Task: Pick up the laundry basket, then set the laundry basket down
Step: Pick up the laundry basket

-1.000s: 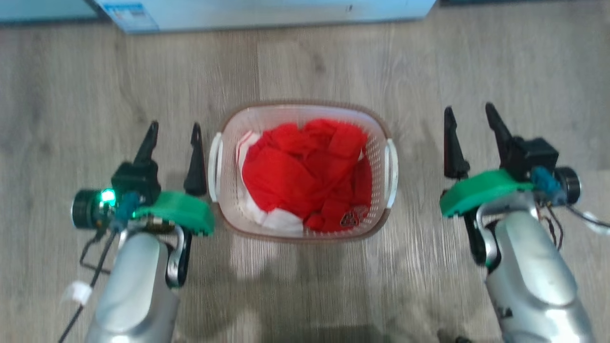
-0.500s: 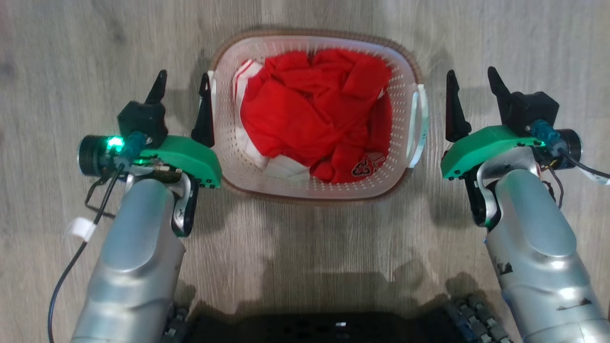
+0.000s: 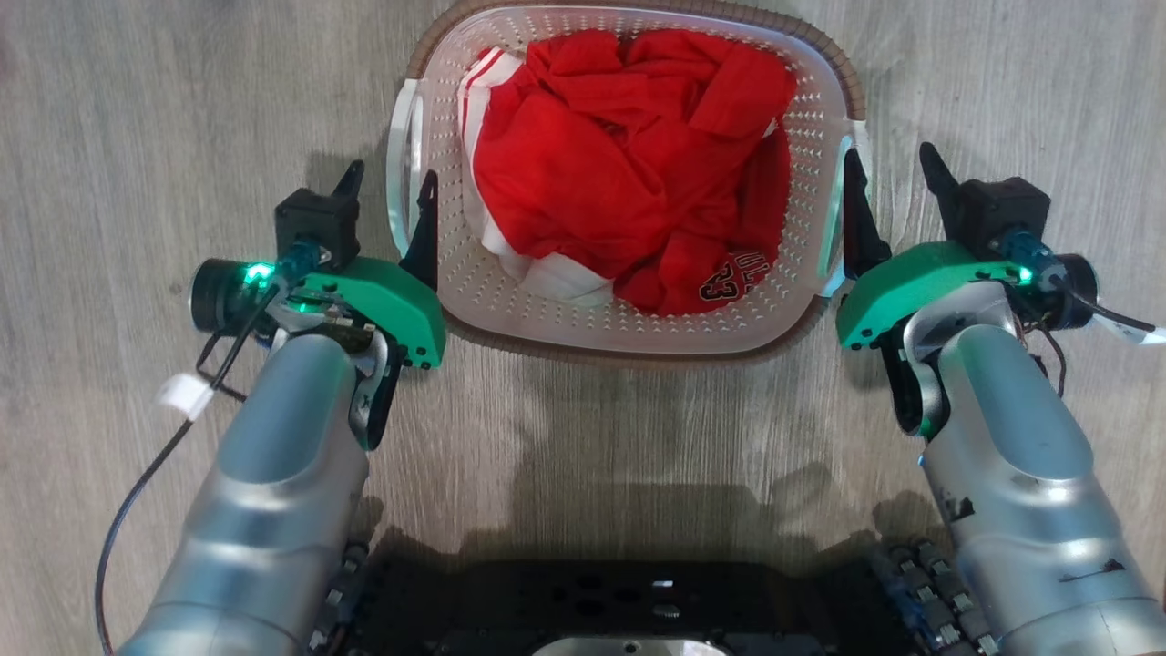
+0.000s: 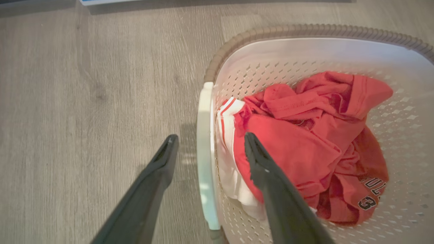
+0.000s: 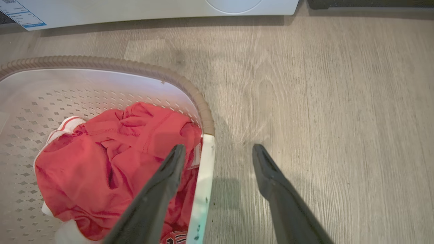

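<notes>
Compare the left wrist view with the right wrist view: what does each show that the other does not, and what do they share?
Left wrist view, not the right: the left gripper, open, with one finger outside the left handle of the laundry basket and one inside, over the clothes. Right wrist view, not the left: the right gripper, open, astride the right handle, and a white appliance's round door. Both: the basket's brown rim, the red garment and the wooden floor.

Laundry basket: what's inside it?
The laundry basket holds a crumpled red jersey with a printed number, plus white striped fabric along its left side. The cloth covers most of the basket floor, so anything beneath it can't be seen.
</notes>
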Motion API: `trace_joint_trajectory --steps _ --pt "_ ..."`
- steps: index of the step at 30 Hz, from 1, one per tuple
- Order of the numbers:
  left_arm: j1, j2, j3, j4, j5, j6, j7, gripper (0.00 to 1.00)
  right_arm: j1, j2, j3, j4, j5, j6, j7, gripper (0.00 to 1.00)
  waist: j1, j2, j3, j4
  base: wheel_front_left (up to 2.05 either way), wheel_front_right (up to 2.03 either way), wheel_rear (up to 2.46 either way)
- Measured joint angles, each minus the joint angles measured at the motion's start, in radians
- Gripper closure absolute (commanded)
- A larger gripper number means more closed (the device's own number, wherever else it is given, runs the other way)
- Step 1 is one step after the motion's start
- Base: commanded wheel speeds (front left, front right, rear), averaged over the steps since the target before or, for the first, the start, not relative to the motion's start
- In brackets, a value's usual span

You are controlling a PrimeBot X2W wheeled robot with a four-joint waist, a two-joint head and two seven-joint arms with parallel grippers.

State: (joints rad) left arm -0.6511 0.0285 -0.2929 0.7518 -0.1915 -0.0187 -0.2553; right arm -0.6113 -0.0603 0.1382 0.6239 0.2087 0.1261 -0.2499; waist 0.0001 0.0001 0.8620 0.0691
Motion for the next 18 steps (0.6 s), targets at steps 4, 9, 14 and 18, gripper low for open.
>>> trace_joint_trajectory --steps 4,9,14,18 --pt "-0.031 0.000 -0.030 0.053 -0.004 -0.018 0.000 0.00 -0.004 0.000 0.008 0.026 0.008 0.000 0.000 0.00 0.0000 0.0000 0.013 0.008 0.00 0.00 0.00" --pt "-0.078 -0.002 -0.065 0.115 -0.036 -0.029 0.000 0.00 -0.040 -0.001 0.016 0.065 0.008 0.000 0.000 0.00 0.0000 0.0000 0.042 0.019 0.00 0.00 0.00" --pt "-0.123 -0.003 -0.092 0.145 -0.054 -0.035 0.000 0.00 -0.063 -0.002 0.017 0.091 0.007 0.000 0.000 0.00 0.0000 0.0000 0.078 0.026 0.00 0.00 0.00" --pt "-0.158 -0.003 -0.116 0.160 -0.070 -0.035 0.000 0.00 -0.071 -0.005 0.015 0.110 0.003 0.000 0.000 0.00 0.0000 0.0000 0.105 0.034 0.00 0.00 0.00"
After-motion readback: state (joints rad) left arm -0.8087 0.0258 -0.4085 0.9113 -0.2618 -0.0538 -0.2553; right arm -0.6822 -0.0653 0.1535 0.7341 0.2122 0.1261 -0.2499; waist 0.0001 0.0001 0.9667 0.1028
